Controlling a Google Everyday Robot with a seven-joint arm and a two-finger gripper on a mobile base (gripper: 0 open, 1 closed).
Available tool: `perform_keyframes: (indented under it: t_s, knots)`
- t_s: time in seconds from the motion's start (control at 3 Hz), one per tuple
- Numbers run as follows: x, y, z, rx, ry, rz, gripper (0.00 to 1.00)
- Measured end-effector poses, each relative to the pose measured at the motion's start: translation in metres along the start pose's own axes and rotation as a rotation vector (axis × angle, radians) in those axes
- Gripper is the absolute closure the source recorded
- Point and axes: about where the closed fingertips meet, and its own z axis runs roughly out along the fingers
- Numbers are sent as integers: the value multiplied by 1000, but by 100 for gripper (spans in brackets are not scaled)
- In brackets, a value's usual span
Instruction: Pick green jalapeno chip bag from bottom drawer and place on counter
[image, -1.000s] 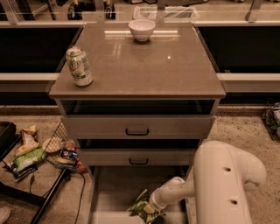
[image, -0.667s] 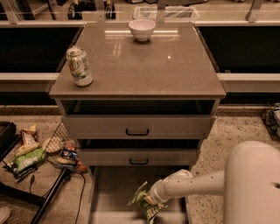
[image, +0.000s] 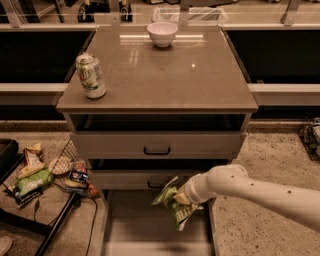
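Note:
The green jalapeno chip bag is crinkled and glossy and hangs in the air above the open bottom drawer. My gripper is shut on the bag's upper part, at the end of the white arm that comes in from the right. The bag is level with the front of the middle drawer. The counter is the grey-brown slab on top of the cabinet, well above the gripper.
A green-and-white can stands at the counter's left front. A white bowl sits at its back centre. Two shallower drawers with black handles are above the bottom drawer. Mixed snack packets and a wire basket lie on the floor at left.
The arm has lifted the chip bag from low in the bottom drawer up to the height of the middle drawer's front. The arm's elbow has swung out to the right.

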Motion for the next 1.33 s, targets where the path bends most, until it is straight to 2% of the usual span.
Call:
perform_keyframes:
  t_s: [0.33,0.67,1.0,1.33]
  knots:
    - [-48,-36,-81,-3,-107,13,100]
    - [-90,-47,-162,-12,-127,-24,100]
    - [-98,-40,-200,-58,-86,-37,100]
    - [-92,-35,-196,-76,-70,-38,100]
